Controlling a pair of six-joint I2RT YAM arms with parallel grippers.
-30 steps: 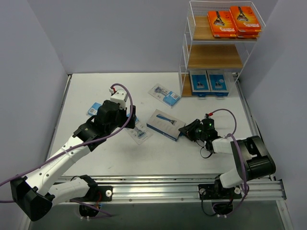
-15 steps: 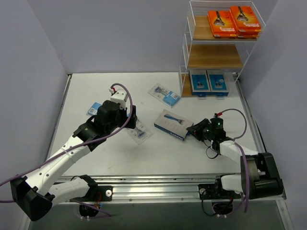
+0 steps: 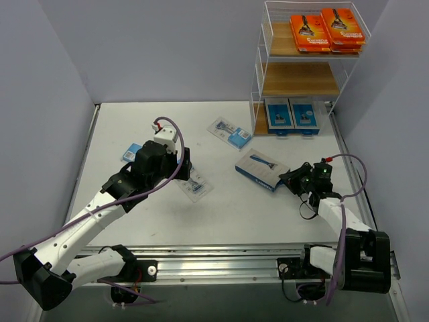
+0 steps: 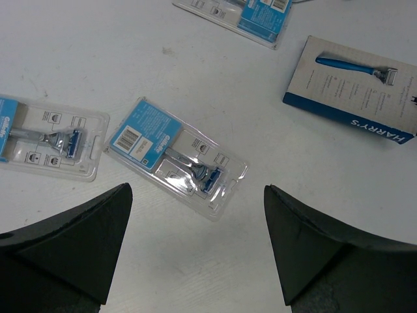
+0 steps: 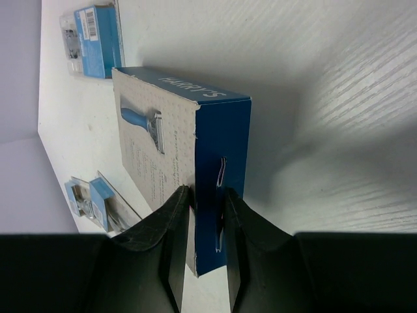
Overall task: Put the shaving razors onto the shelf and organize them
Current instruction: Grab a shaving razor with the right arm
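Observation:
My right gripper [image 3: 292,178] is shut on the end of a blue-and-grey razor box [image 3: 261,169], held just above the table; the wrist view shows the box [image 5: 189,156] pinched between both fingers. My left gripper [image 3: 182,161] is open and empty above a clear blister pack [image 3: 195,184], which lies between and beyond its fingers [image 4: 177,153]. Another blister pack [image 3: 230,133] lies mid-table, and one [image 3: 131,151] sits by the left arm. The shelf [image 3: 305,67] holds orange boxes [image 3: 327,29] on top and two blue boxes [image 3: 291,115] at the bottom; its middle tier is bare.
The shelf stands at the far right corner against the wall. Grey walls close in left and right. A metal rail [image 3: 255,263] runs along the near edge by the arm bases.
My right gripper has carried the blue-and-grey box to the right and slightly farther, toward the shelf. The left arm has stayed put.

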